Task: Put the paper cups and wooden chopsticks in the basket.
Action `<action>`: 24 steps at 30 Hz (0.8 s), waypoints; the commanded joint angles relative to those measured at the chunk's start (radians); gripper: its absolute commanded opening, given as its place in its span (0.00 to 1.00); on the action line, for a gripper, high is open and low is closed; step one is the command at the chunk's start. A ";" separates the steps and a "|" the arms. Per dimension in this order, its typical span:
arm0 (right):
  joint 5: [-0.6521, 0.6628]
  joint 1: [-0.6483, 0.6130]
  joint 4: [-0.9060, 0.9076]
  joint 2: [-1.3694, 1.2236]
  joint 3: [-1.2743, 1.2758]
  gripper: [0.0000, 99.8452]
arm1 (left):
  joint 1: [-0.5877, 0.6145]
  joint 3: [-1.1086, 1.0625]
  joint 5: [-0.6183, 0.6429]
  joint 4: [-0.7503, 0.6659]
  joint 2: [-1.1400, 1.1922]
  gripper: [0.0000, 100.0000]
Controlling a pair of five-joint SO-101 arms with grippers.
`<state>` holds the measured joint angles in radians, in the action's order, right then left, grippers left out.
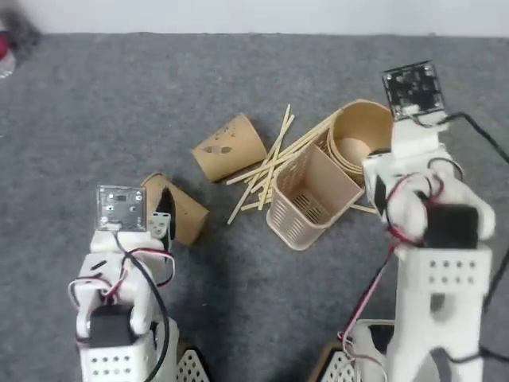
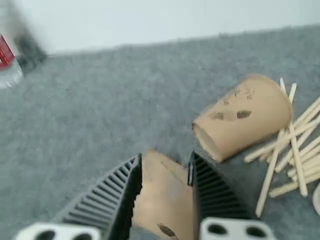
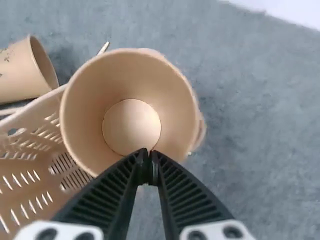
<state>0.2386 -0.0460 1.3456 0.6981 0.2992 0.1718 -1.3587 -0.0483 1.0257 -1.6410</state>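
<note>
Brown paper is in neither gripper. The left gripper (image 2: 165,159) has its two fingers part open above the near cup (image 2: 162,200). The right gripper (image 3: 146,154) has its fingers almost together, and they are over the rim of the right cup (image 3: 130,125).

I think the job now is to lift a cup and take it to the basket (image 1: 288,227). To do it well, squeeze softly, because thin paper can bend and slip out. Lift straight up first, so the cup does not drag on the grey carpet (image 1: 119,103). The basket stands upright, so aim for its open mouth and go in slowly. Try not to bump the sticks (image 1: 266,171), or they may roll away. The right cup has the short trip, so it may be best to go first.

The near cup lies on its side, near and left, below the left fingers. The right cup is far and right, just beside the basket, with its rim under the right fingers. One more cup, the far cup (image 1: 229,149), lies on its side left of the sticks, apart from both grippers. The sticks lie in a loose pile between that cup and the basket, and some touch the basket.
</note>
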 commanded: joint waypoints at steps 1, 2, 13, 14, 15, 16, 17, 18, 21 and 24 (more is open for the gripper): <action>-0.026 0.001 -0.012 -0.041 -0.008 0.01 | 0.006 -0.031 0.034 -0.049 0.017 0.15; -0.035 0.001 -0.012 -0.047 -0.009 0.01 | 0.014 -0.033 0.037 -0.051 0.017 0.15; -0.040 -0.044 0.099 -0.061 -0.259 0.01 | 0.020 -0.077 0.038 -0.054 0.017 0.15; -0.038 -0.062 0.119 -0.070 -0.301 0.01 | 0.018 -0.077 0.038 -0.054 0.017 0.15; -0.038 -0.085 0.133 -0.084 -0.336 0.01 | 0.018 -0.077 0.038 -0.054 0.017 0.15; -0.038 -0.111 0.145 -0.105 -0.373 0.01 | 0.018 -0.082 0.038 -0.054 0.017 0.15; -0.038 -0.134 0.154 -0.131 -0.402 0.01 | 0.018 -0.091 0.038 -0.055 0.017 0.15; -0.038 -0.153 0.159 -0.168 -0.428 0.01 | 0.018 -0.101 0.038 -0.066 0.017 0.15; -0.038 -0.163 0.160 -0.311 -0.485 0.01 | 0.018 -0.145 0.035 -0.115 0.017 0.15; -0.041 -0.136 0.193 -0.453 -0.546 0.01 | 0.018 -0.159 0.035 -0.129 0.017 0.15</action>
<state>0.2064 -0.1979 1.5113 0.3575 -0.1565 0.1887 -1.5136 -0.0222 0.9352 -1.6287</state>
